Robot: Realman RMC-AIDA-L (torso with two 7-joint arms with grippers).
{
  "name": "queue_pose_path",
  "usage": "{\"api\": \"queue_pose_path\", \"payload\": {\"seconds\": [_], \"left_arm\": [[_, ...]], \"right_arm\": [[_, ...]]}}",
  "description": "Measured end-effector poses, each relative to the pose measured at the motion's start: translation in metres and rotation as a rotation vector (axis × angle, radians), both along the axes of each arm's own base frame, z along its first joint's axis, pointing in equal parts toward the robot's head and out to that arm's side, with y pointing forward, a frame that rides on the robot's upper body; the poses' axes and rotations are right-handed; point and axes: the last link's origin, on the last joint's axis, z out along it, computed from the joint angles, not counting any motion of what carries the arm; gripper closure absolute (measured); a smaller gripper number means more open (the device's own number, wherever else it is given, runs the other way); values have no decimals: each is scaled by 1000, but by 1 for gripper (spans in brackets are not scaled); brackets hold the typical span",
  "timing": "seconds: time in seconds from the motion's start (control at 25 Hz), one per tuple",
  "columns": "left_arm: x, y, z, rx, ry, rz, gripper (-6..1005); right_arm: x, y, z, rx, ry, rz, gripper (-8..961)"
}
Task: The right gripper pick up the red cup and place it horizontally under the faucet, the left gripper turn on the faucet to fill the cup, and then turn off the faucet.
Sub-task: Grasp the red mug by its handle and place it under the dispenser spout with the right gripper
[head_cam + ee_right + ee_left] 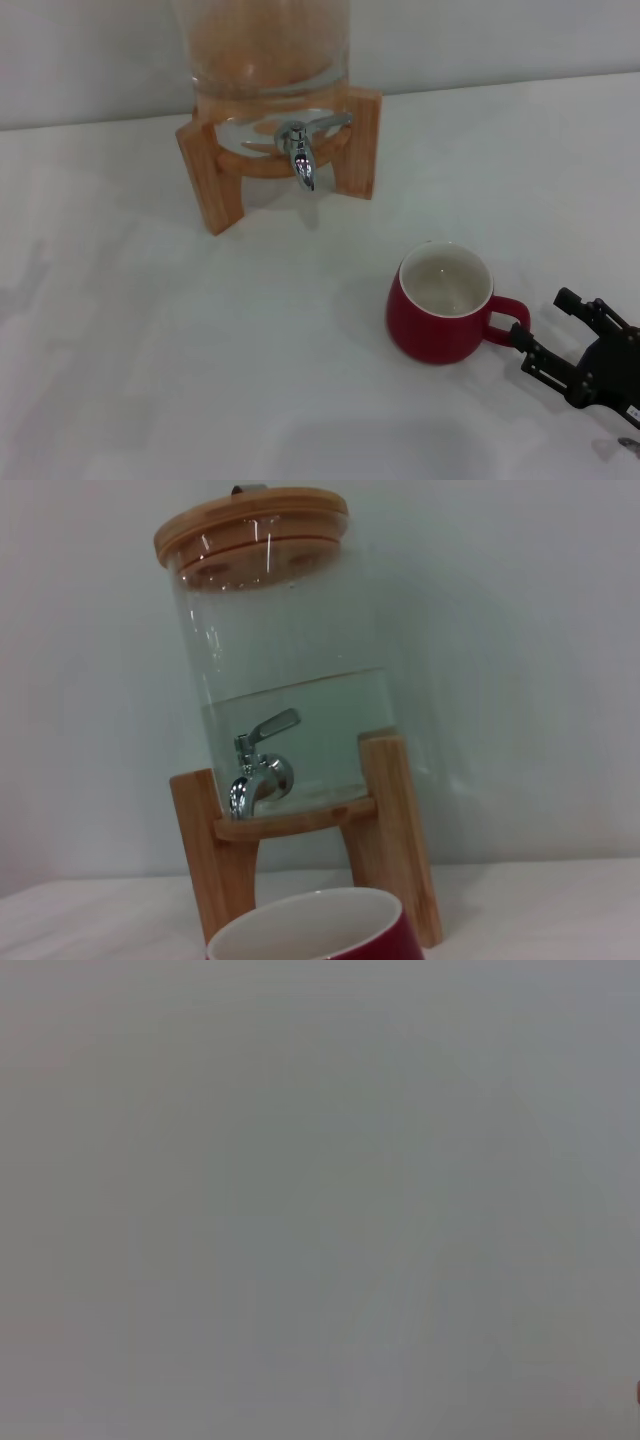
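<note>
From the head view, you have the red cup (441, 304) standing upright on the white table (150, 350), well in front of the faucet (301, 148) and off to its right, so not yet under the spout. Its handle points away from the faucet toward the right gripper (545, 332), which sits low just beside the handle with its fingers spread apart and nothing between them. The left gripper does not show here.

The left wrist view gives you only a blank grey field; you learn nothing of the left gripper from it.

In the right wrist view, the cup's rim (310, 925) is close in front of the camera, with the faucet (258, 770) behind it, lever tilted up, on the glass dispenser (280, 650) in its wooden stand (390, 830). The dispenser looks roughly half full.

Watch the grasp: the cup is squat and rounded, so closing on the loop handle alone could let it swing or tip. Carry it too high and you could knock the spout or the stand leg.

The table is plain, white and smooth; behind it is a bare pale wall (500, 40).
</note>
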Motion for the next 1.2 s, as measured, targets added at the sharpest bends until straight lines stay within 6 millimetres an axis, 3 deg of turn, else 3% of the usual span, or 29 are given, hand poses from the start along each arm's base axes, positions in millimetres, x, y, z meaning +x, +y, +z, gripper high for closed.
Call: {"api": "queue_pose_path", "payload": {"seconds": [1.2], "left_arm": [[-1,-2,-1,-1,-3,5,123]], "right_arm": [[2,12,-7,-30,-31,-26,114]]}}
